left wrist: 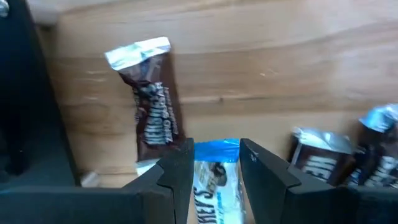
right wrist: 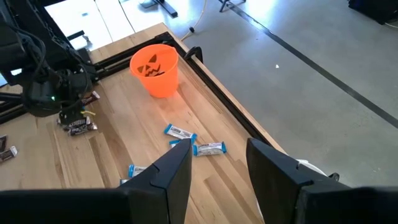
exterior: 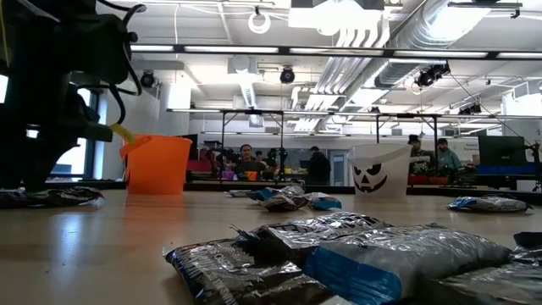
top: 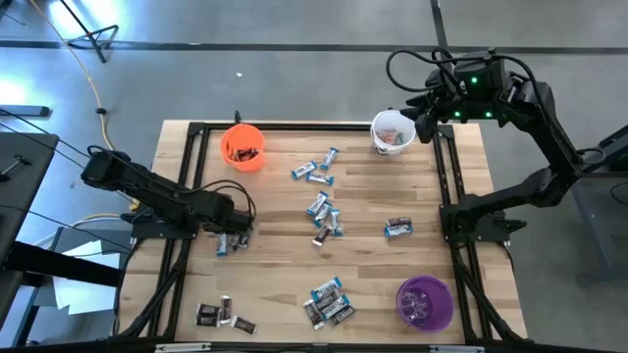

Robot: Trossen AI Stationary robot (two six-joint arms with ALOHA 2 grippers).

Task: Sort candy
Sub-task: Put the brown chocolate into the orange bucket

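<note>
Reaching for a blue-and-white candy [left wrist: 214,180], left gripper [top: 238,238] sits low at the desk's [top: 363,201] 9 o'clock edge, w/ two dark brown candies [left wrist: 152,109] lying beside it. Right gripper [top: 424,126] hangs open by the white cup [top: 392,132] at 1 o'clock, holding nothing. More candy lies scattered mid-desk & at 6 o'clock. Orange cup [top: 242,147] at 11, purple cup [top: 424,302] at 5.

Dark jointed arms, black cables
</note>
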